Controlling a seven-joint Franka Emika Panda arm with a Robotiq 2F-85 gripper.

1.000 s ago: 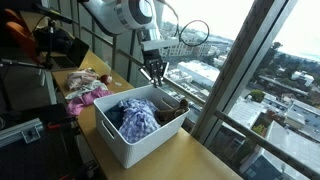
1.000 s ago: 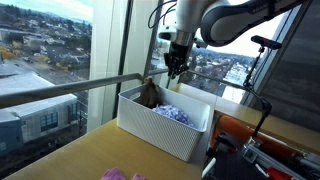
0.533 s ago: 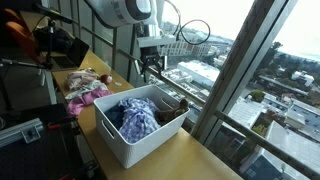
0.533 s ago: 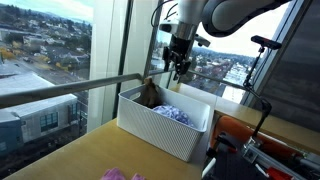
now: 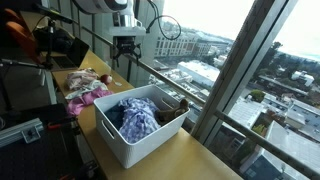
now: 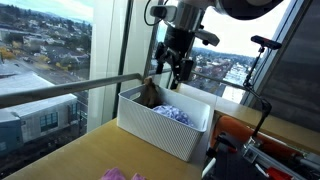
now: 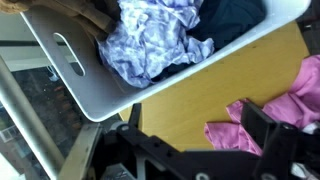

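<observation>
A white plastic basket [image 5: 120, 146] [image 6: 160, 131] stands on the wooden table by the window. It holds a blue-purple cloth [image 5: 136, 115] [image 7: 150, 45], and a brown item [image 5: 173, 103] [image 6: 150, 93] lies at its window end. My gripper [image 5: 125, 57] [image 6: 176, 68] hangs open and empty high above the table, off the basket's end. In the wrist view the gripper [image 7: 197, 121] frames bare wood, with the basket's wall [image 7: 90, 88] above and pink clothes [image 7: 290, 105] beside the right finger [image 7: 262, 125].
A pile of pink clothes [image 5: 86, 88] lies on the table beyond the basket. A metal railing [image 6: 70, 88] and a slanted window frame [image 5: 235, 70] border the table. Camera gear and stands [image 5: 50, 45] [image 6: 262, 60] sit along the room side.
The jaws have opened wide. The gripper rose from just over the basket's window end and swung away from it, toward the pink clothes.
</observation>
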